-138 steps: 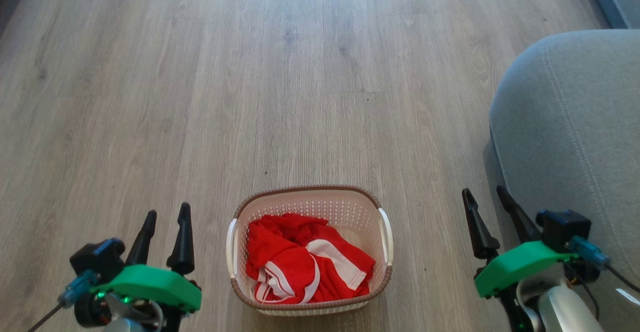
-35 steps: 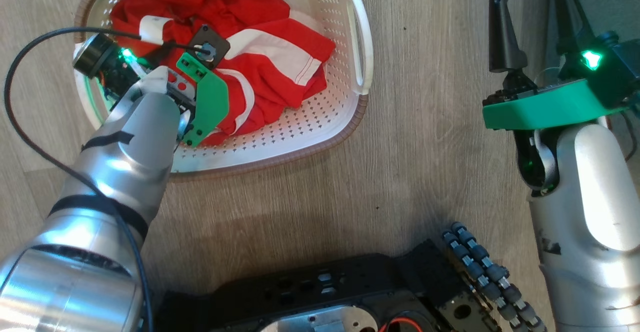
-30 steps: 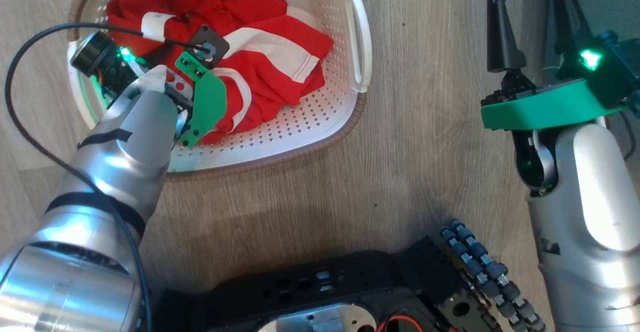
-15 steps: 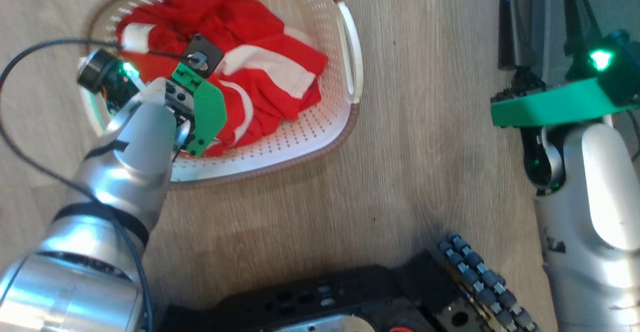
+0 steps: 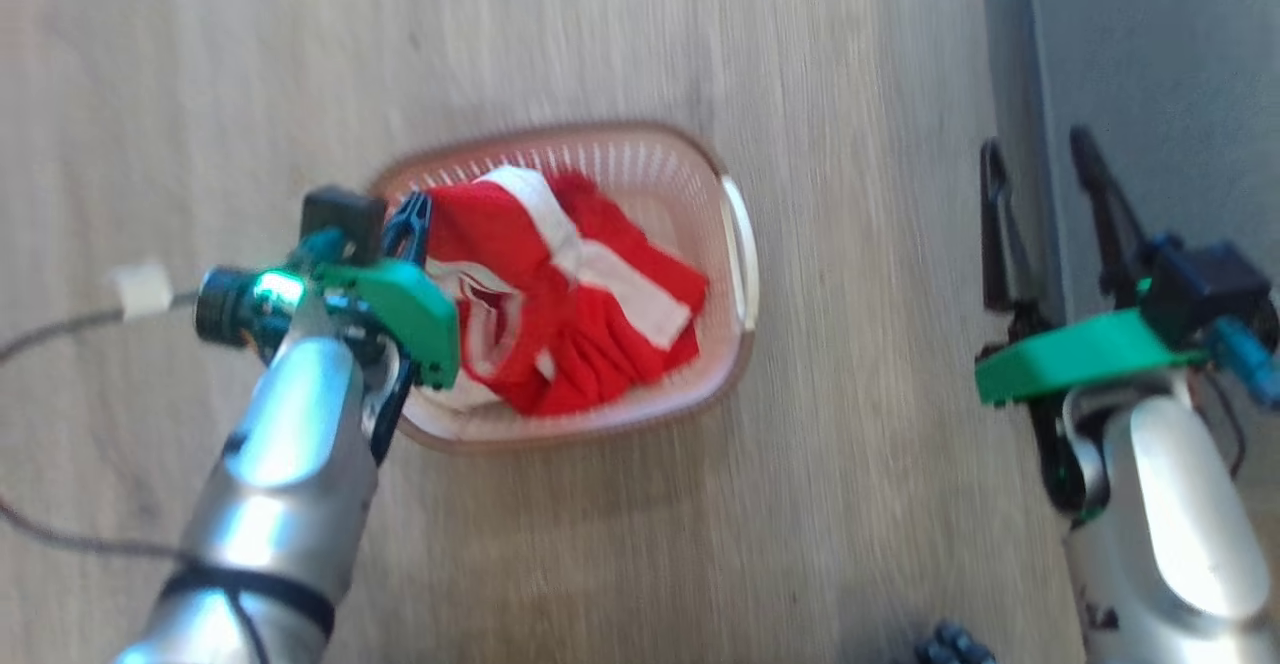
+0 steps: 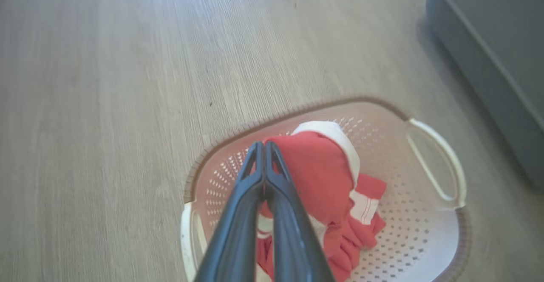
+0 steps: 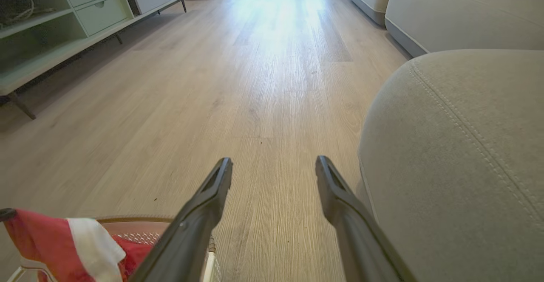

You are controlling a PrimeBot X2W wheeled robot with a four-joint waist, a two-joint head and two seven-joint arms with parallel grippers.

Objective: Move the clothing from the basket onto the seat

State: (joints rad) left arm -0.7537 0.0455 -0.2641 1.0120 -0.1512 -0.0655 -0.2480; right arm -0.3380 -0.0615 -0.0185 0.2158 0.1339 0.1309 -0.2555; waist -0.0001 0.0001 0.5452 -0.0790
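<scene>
**Cloth pinched at left, seat away to the right**

The left gripper [image 6: 263, 146] has its 2 fingers pressed together with no gap, pinching a fold of the clothing [image 6: 323, 176]; the red cloth stands in a peak at the fingertips and trails down to the right into the basket [image 6: 425, 239], so most of it lies inside the basket and 1 corner hangs above the rim; the right gripper [image 5: 1035, 144] stands wide open with nothing between its fingers, just beside the edge of the seat [image 5: 1150, 64].

The coming move probably turns on this: the seat lies to the robot's right of the held cloth, past the far end of the basket and a strip of bare floor [image 5: 850, 444]; the basket's long axis runs across the head view, pointing toward the seat; the cloth would likely have to clear the rim before crossing; the right arm is the nearer to the seat, but the left arm has the cloth.

Count: 1 basket; 1 red bundle, with the number of garments in it not clear; 2 grippers; 1 seat beside the robot, and in the right wrist view 1 more grey cushion [image 7: 467, 10] further back.
</scene>
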